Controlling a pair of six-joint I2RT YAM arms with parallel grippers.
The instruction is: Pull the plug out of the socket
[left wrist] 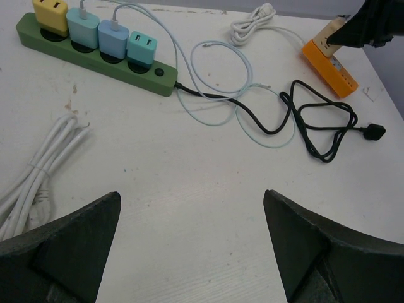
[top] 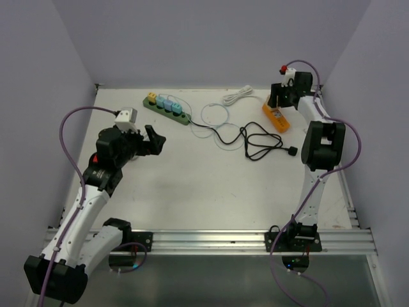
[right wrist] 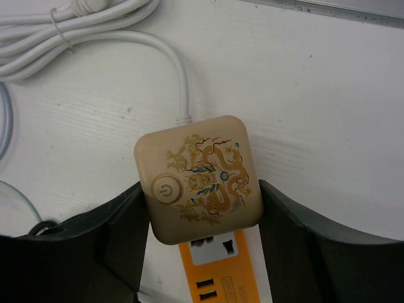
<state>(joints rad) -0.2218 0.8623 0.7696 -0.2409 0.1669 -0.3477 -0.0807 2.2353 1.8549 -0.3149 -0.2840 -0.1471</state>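
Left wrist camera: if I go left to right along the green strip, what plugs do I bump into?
Along the green strip: yellow plug → light blue plug → blue plug → teal plug → round button at the strip's right end.

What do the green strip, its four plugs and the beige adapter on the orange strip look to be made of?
Green strip: probably moulded plastic, matte, with even colour and no glare.
Four plugs: smooth plastic by the look, in pastel yellow, blue and teal, with a soft sheen on the flat faces.
Beige adapter: seemingly satin plastic, with rounded corners and a printed dragon motif on top.
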